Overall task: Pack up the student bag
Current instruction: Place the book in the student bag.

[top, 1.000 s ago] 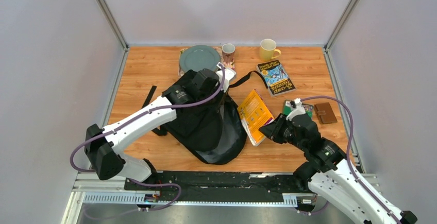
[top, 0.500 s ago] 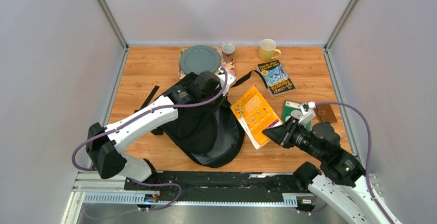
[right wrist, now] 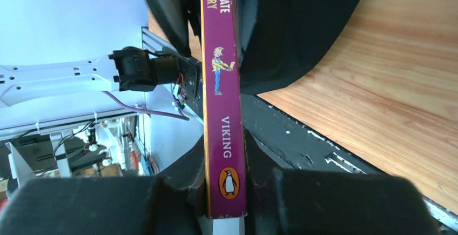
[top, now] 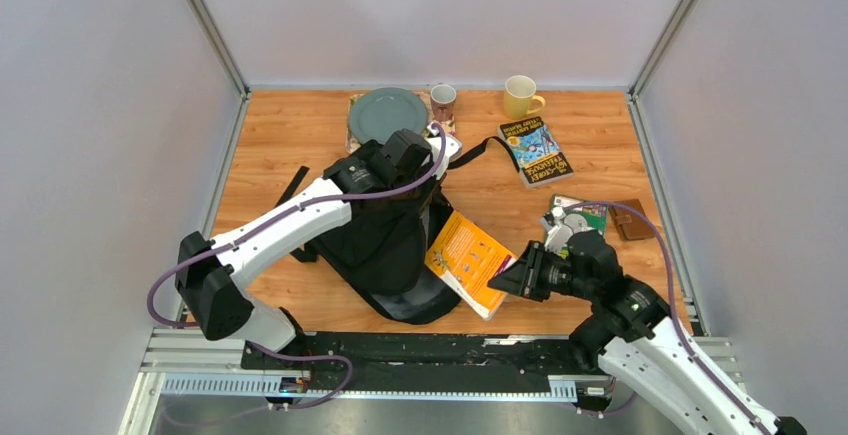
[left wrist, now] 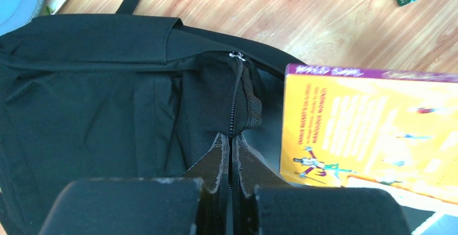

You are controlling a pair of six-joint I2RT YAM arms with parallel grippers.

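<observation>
Early on: left gripper [left wrist: 231, 147] pinched shut on the zip edge of the large black soft fabric backpack [top: 385, 245] lying on the wooden worktop [top: 290, 125], right gripper [right wrist: 224, 148] clamping a yellow paperback book [top: 465, 260] at the backpack's mouth, apparently not in yet; blue-covered paperback [top: 535, 152] right of the backpack unpacked.

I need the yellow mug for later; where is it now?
Top view: the yellow mug stands at the far edge of the table, right of the small patterned mug, just beyond the blue paperback.
</observation>
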